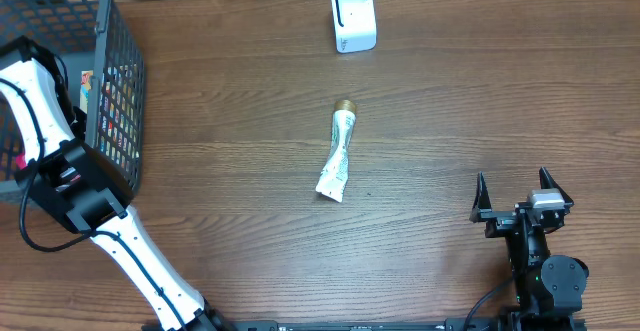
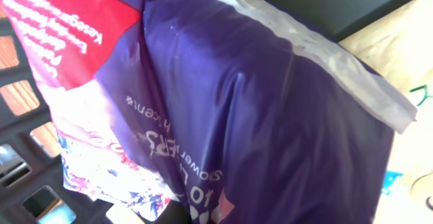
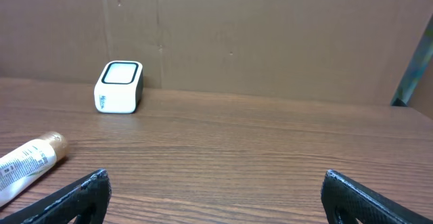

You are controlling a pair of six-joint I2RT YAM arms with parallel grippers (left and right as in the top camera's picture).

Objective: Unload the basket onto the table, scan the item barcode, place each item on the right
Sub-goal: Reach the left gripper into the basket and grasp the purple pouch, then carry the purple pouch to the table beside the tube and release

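Checker: Pouch first. How did it look?

Operator: The pouch (image 2: 257, 116) was glossy purple with a red panel, white lettering and a pale sealed strip along one edge. It filled the left wrist view, creased and tilted.

Checker: And against the left gripper?

Operator: The pouch was right up against it, inside the wire basket (image 1: 60, 11) at the table's (image 1: 250, 251) left edge. The left gripper was closed. Its fingers pinched the pouch.

Checker: Other side?

Operator: The right gripper (image 1: 512, 177) stood wide open and empty, near the front right corner.

Checker: Room to move?

Operator: Bare wood surrounded a white tube (image 1: 338, 156) lying mid-table, its gold cap toward the white scanner (image 1: 353, 17) near the far edge. Tube and scanner were both well apart from the basket and the right gripper.
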